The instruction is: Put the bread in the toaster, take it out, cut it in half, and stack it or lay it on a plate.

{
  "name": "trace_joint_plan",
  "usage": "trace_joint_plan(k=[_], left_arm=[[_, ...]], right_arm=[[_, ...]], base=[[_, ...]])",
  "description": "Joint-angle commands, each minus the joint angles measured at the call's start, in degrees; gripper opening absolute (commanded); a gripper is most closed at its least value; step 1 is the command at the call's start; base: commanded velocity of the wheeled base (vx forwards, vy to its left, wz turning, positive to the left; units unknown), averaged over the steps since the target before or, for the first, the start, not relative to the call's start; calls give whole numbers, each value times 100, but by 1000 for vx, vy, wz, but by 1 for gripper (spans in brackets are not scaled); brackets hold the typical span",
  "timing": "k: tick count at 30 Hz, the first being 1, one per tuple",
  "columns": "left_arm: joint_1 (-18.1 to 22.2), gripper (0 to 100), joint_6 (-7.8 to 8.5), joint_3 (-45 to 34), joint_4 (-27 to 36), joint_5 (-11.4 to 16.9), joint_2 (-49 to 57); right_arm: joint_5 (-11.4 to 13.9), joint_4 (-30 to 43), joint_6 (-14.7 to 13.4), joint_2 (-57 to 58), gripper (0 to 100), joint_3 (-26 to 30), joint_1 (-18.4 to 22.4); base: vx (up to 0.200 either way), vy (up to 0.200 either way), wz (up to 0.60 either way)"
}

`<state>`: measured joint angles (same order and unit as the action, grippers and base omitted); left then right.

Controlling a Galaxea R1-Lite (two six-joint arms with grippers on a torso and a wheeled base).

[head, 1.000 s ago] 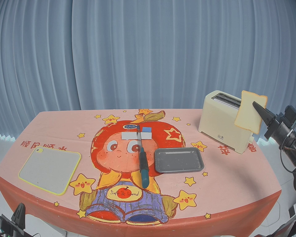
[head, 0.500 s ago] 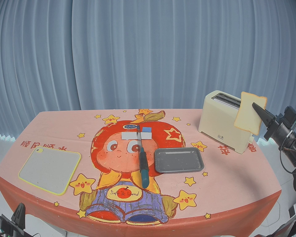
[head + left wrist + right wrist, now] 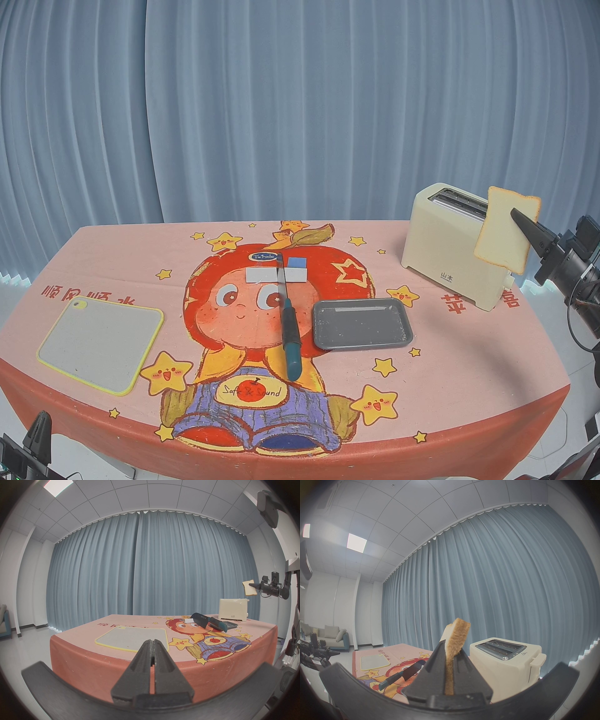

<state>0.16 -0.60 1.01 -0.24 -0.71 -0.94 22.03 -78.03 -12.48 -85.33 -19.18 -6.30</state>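
A: Head view: what do we see at the cream two-slot toaster (image 3: 453, 244)?
B: We see the right gripper (image 3: 516, 215) clamped on a tan square slice of bread (image 3: 500, 237), held upright in the air beside the toaster's right end, clear of its slots.
A: And our left gripper (image 3: 152, 644)?
B: Jaws pressed together on nothing, well apart from the toaster. We also see a grey rectangular tray (image 3: 362, 325) near the toaster, with a teal-handled knife (image 3: 290, 331) just past it.

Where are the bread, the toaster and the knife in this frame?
bread (image 3: 500, 234), head view, middle of the slice's flat face.
toaster (image 3: 445, 247), head view, its cream side wall.
knife (image 3: 291, 331), head view, its teal handle.
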Motion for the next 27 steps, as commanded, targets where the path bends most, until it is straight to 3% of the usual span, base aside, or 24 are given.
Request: trace_joint_plan(k=[1, 18, 27], left_arm=[[2, 0, -2, -101, -2, 0, 24], [2, 0, -11, -101, -2, -8, 24], [2, 0, -11, -101, -2, 0, 24]], right_arm=[[3, -1, 0, -10, 0, -7, -3], [3, -1, 0, 166, 0, -60, -11], [3, 86, 9, 439, 0, 19, -407]], base=[[0, 200, 0], [0, 200, 0], [0, 200, 0]])
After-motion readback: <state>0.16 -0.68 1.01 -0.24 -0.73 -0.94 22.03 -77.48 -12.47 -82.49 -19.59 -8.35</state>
